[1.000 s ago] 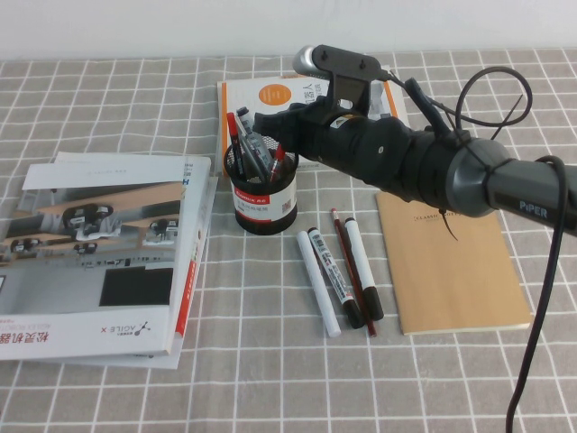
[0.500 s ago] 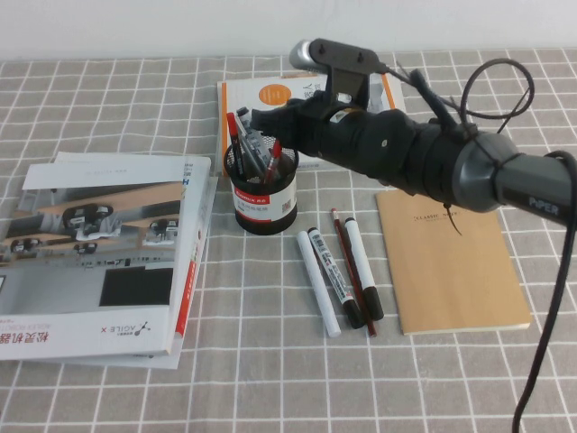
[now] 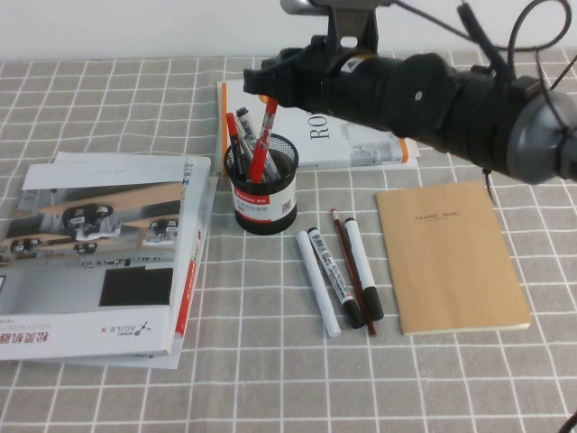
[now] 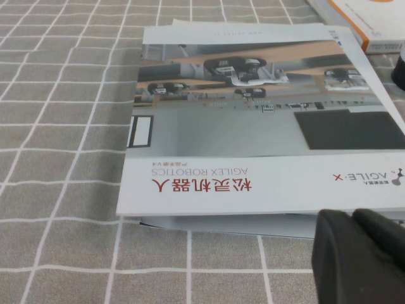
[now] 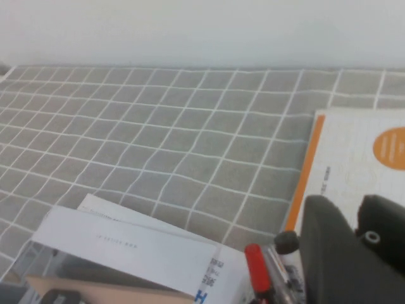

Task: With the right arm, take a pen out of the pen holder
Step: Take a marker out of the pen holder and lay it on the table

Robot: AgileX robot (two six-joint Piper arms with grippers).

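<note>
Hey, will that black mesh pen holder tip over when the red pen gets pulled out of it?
Probably not: the black mesh pen holder looks squat and flat-based, with other pens weighing it. The red pen, pinched by the right gripper above it, leans, so it might drag the rim slightly. The left gripper hovers by the white brochure, uninvolved.

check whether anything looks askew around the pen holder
One red pen leans steeply, raised above the others in the pen holder, its top pinched by the right gripper. The left gripper sits shut by the booklet's edge. Nothing else stands out.
</note>
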